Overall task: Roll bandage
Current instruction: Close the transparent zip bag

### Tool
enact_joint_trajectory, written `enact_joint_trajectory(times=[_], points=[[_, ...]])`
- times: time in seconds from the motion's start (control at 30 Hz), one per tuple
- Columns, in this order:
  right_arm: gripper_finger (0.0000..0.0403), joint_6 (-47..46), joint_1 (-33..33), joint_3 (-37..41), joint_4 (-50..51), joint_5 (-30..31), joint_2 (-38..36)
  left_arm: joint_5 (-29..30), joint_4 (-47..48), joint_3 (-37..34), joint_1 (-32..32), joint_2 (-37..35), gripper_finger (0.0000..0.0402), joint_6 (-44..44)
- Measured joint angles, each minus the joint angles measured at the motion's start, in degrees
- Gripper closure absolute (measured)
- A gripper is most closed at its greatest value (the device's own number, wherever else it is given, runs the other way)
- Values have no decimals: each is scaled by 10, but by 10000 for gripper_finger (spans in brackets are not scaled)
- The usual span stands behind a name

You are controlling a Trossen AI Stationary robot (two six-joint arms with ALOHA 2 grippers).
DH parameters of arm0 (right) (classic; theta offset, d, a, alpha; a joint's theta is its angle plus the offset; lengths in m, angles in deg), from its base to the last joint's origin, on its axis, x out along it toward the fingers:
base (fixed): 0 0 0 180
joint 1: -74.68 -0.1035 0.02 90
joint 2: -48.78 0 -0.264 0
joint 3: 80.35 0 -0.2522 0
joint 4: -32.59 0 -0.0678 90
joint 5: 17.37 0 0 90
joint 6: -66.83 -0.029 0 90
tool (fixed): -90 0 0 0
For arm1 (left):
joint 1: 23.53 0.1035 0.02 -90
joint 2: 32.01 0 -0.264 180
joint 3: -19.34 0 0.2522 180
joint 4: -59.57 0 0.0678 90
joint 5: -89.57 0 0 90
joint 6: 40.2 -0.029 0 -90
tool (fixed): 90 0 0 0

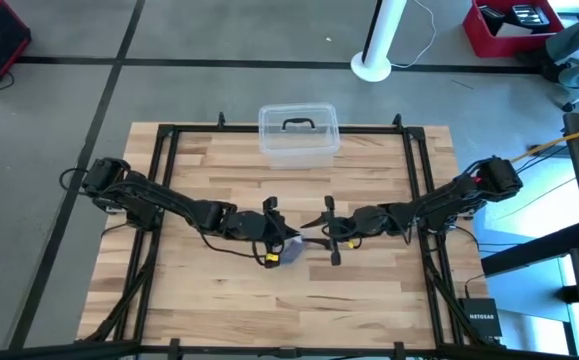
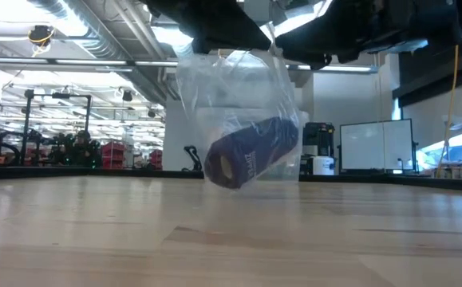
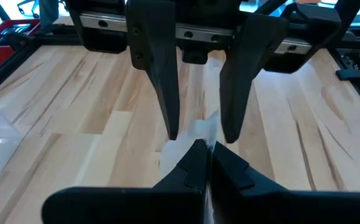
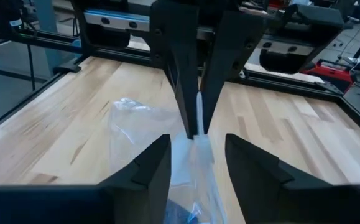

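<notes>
I am seeing my left hand pinched fully shut on the top edge of a clear plastic bag, holding it up off the wooden surface near the middle. My right hand is facing it from the other side, fingers standing partly open with the bag's upper film lying between them; I cannot tell whether either finger is actually pressing the plastic. In the left wrist view, the right hand's two dark fingers are pointing down on either side of the crumpled plastic, just beyond my closed left fingertips.

The bandage is sitting inside the bag as a dark blue-purple roll, hanging below both hands and clear of the surface. Its long axis is running tilted, with the open, cored end facing the low camera and sitting lower, and the far end angling up and away to the right of that view.

A clear plastic box with a black handle is resting at the far edge of the surface, well apart from the hands.
</notes>
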Motion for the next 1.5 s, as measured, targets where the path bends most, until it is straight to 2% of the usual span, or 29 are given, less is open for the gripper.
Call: enact_joint_trajectory(times=[0.13,0.37,0.43,0.53,0.7,0.9,1.1,1.2,1.37,1.5], points=[[282,2,0,0,-7,0,2,0,-6,0,0,0,401,1],[370,17,0,-1,-9,8,2,-2,-15,0,0,0,401,-1],[383,24,0,0,-6,13,2,-2,-15,0,0,0,401,-1],[383,24,0,-1,-5,13,2,-1,-18,0,-2,0,401,-1],[358,9,0,-2,11,12,2,0,-33,-1,-7,0,401,-16],[382,-5,0,-2,14,0,30,0,-36,-1,-7,0,401,-22],[372,-26,0,2,14,0,77,1,-60,1,-7,-3,401,-28],[366,-38,0,0,0,0,81,0,-41,0,-7,-1,401,-28],[381,-37,0,0,-4,0,80,-7,-16,0,1,-1,387,39],[375,-36,0,0,-5,0,80,-50,34,0,24,-1,349,100]])
